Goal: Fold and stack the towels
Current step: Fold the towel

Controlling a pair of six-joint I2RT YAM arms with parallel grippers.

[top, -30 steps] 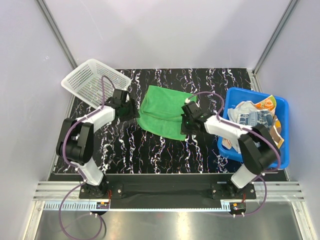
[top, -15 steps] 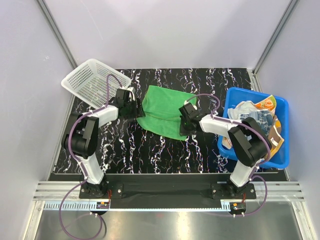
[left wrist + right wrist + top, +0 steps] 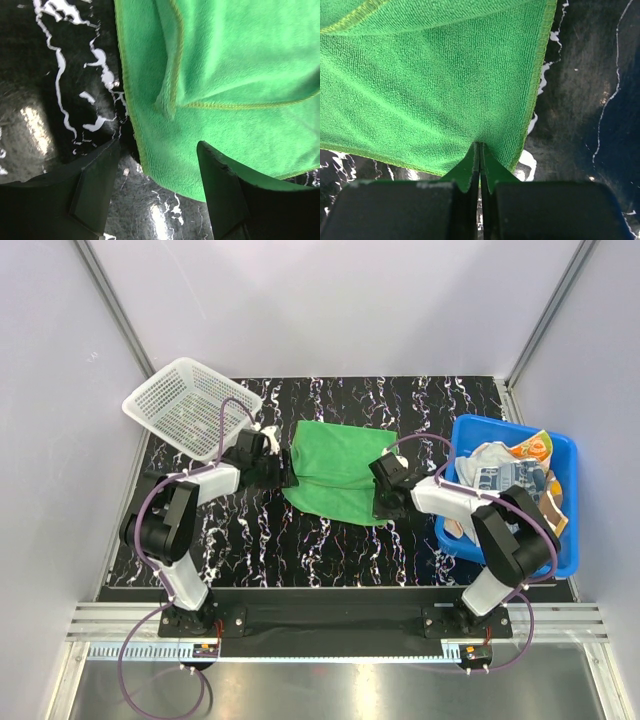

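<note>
A green towel (image 3: 338,468) lies partly folded in the middle of the black marbled table. In the left wrist view its near left corner (image 3: 165,160) sits between my left gripper's (image 3: 159,145) open fingers, and nothing is pinched. Seen from above, that left gripper (image 3: 285,472) is at the towel's left edge. My right gripper (image 3: 384,506) is at the towel's near right corner. In the right wrist view the right gripper (image 3: 480,145) is shut on the green towel (image 3: 420,90) close to its hemmed edge. More patterned towels (image 3: 510,475) are heaped in the tub.
A blue plastic tub (image 3: 565,455) stands at the right edge of the table, close behind my right arm. A white mesh basket (image 3: 190,405) sits tilted at the back left corner. White walls enclose the table on three sides.
My left gripper moved right to the towel's left edge, jaws open throughout. My right gripper drew the towel's near right corner rightward and nearer, spreading the cloth.
</note>
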